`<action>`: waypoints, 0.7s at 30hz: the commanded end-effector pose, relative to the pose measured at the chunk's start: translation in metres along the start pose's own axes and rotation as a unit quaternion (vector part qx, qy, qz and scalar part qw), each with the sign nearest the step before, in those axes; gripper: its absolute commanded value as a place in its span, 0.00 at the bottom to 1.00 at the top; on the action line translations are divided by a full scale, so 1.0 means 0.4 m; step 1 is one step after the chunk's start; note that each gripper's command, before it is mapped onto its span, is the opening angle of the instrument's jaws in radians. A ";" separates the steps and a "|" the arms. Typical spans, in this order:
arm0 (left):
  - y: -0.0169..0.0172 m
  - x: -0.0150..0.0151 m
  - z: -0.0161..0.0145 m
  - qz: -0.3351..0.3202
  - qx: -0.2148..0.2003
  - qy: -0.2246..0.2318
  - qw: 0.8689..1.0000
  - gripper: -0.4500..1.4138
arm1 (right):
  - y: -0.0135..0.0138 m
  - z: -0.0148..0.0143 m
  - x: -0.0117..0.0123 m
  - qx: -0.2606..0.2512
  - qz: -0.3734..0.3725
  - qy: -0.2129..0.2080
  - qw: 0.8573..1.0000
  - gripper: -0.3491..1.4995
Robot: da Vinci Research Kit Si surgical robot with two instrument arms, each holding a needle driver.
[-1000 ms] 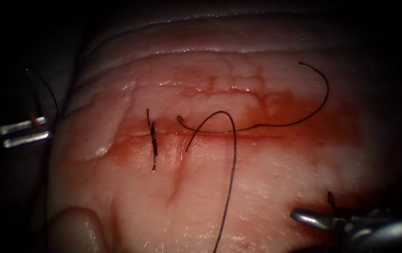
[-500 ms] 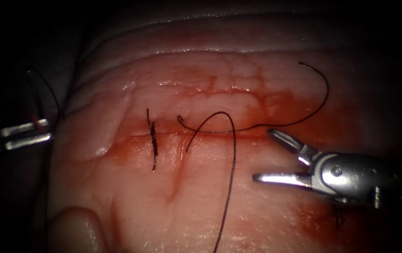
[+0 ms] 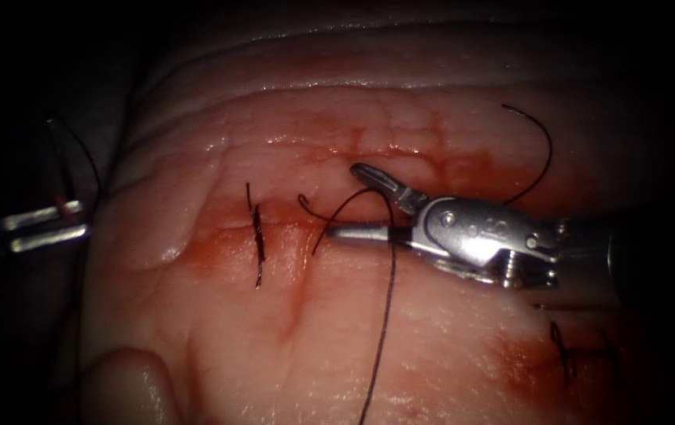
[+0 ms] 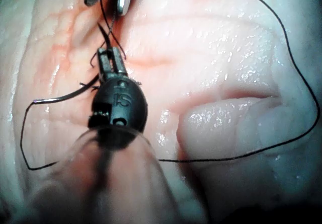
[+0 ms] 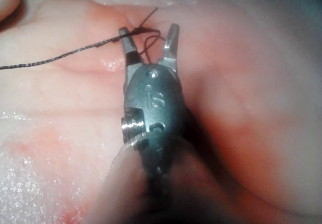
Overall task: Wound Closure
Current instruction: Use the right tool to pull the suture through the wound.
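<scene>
The right tool point(image 3: 344, 201) has its jaws spread wide and holds nothing. They straddle the arch of thread point(image 3: 391, 275) where it rises over the cut point(image 3: 227, 224), one jaw on the far side and one along the cut line. The right wrist view has that tool point(image 5: 148, 30) with strands crossing between its tips. The step looks like a pickup of the thread. To do it well, close on one strand only, clear of the tissue point(image 3: 235, 330) - not both legs of the arch - and keep off the tied stitch point(image 3: 259, 236) to the left. The left tool point(image 3: 38, 224) sits well left of the cut, with thread beside it - whether it grips anything, I cannot tell. I cannot pick out the needle with certainty.
</scene>
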 end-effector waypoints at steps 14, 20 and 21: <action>0.0007 -0.0008 0.0016 0.000 0.000 0.000 1.000 0.00 | -0.0222 -0.0106 0.0027 0.026 -0.076 0.016 0.997 0.00; 0.0009 -0.0008 0.0018 0.000 0.001 0.000 1.000 0.00 | -0.0401 -0.0191 0.0007 0.037 -0.155 0.012 0.987 0.00; 0.0009 -0.0008 0.0018 0.000 0.001 0.000 1.000 0.00 | -0.0428 -0.0201 0.0002 0.042 -0.165 0.009 0.985 0.00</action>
